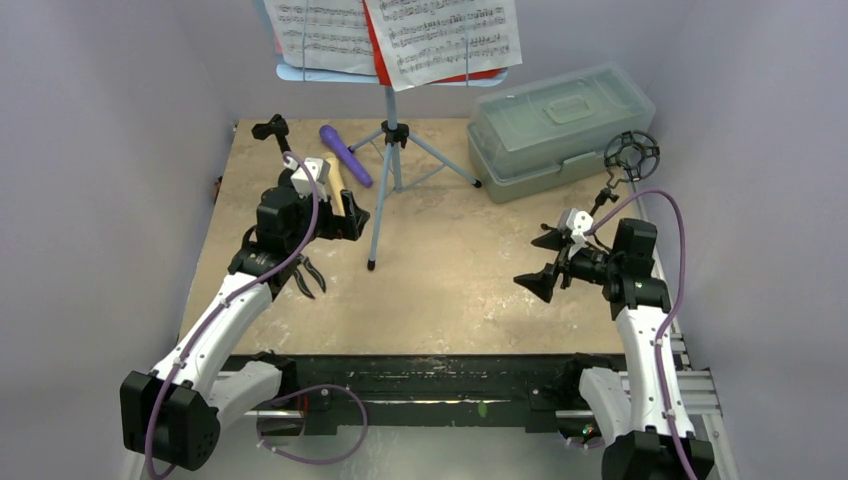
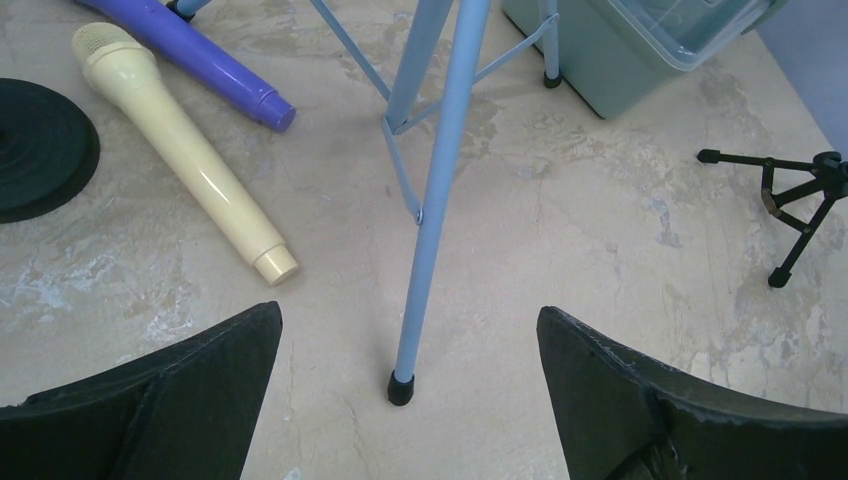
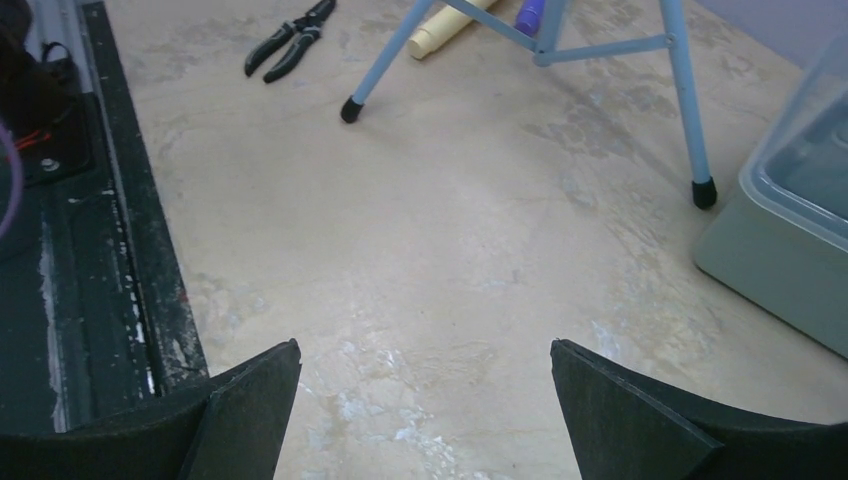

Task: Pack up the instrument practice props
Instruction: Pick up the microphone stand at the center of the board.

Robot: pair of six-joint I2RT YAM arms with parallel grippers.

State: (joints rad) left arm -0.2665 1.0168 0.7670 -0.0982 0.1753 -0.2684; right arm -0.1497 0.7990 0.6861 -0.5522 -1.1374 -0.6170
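The pale-blue tripod music rack (image 1: 390, 170) stands at the back centre and holds sheet-music pages (image 1: 400, 35). A purple microphone (image 1: 345, 155) lies left of it, and a tan microphone (image 2: 180, 160) lies beside that. A black round-base holder (image 2: 40, 150) is at the far left. The tripod holder with ring (image 1: 630, 155) stands at the right edge. My left gripper (image 1: 350, 222) is open and empty, and the rack's front leg (image 2: 430, 200) stands just beyond its open jaws. My right gripper (image 1: 540, 260) is open and empty above bare tabletop (image 3: 450, 250).
A translucent grey-green lidded box (image 1: 560, 125) sits shut at the back right, close to one rack leg (image 3: 690, 100). Black pliers (image 1: 305, 275) lie near the left arm. Purple walls close in on the left, right and back. A black rail (image 1: 420, 380) runs along the near edge.
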